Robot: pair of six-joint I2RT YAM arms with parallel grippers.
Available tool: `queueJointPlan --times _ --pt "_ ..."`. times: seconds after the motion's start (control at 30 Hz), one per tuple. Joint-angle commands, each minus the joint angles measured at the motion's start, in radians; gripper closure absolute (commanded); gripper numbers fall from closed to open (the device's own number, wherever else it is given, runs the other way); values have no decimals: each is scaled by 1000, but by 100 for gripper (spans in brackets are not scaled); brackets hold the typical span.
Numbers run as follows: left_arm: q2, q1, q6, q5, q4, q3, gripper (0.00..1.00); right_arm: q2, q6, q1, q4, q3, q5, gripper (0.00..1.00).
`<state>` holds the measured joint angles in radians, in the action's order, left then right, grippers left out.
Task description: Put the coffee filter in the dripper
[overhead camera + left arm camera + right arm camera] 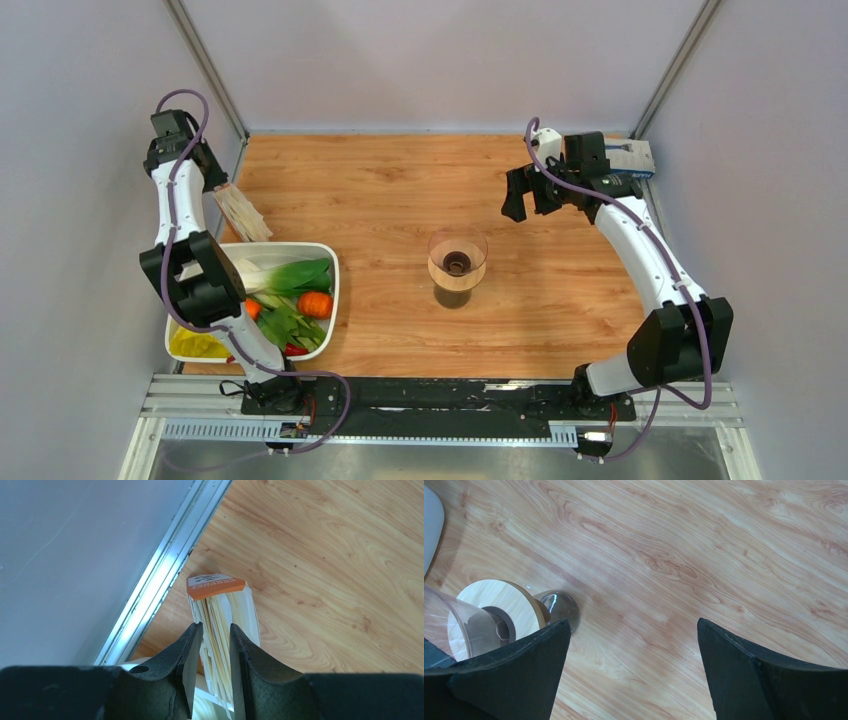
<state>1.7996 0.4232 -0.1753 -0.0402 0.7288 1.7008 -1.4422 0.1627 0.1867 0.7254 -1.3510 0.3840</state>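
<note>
Coffee filters [217, 617]: a sheaf of thin pale sheets stands on edge in a pack with an orange label [216, 585]. It sits at the far left of the worktop [380, 190], near the wall rail, and appears to lean on the rim of a white dish [332, 265] of vegetables. The upright stance leaves the sheets' edges open to a pinch.

Left pincer [214, 652]: the fingers hover just short of the sheaf, part open, with nothing between them yet. Judged to be about to separate out a filter, so the task is at an early stage.

Dripper [457, 260]: mid-worktop and well apart from the pack. It sits mouth up on a brown-tinted glass cup [455, 295], with no paper in it.

Right pincer [631, 625]: jaws wide apart and holding nothing. It hovers near the dripper on its far right side, probably ready to steady it.

Risk: several sheets lifting together.
</note>
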Motion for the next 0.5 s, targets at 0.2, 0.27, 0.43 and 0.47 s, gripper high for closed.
queueJointPlan --times 0.2,0.27,0.43,0.47 --pt "23 10 -3 17 -12 31 63 -6 -8 1 -5 -39 1 0" --pt "24 11 -5 17 -15 30 64 -7 -8 1 -6 -39 4 0" --pt "32 10 -10 15 -18 29 65 -9 -9 1 -5 -37 7 0" --pt "34 10 -10 14 -18 30 66 -9 -9 1 -5 -37 8 0"
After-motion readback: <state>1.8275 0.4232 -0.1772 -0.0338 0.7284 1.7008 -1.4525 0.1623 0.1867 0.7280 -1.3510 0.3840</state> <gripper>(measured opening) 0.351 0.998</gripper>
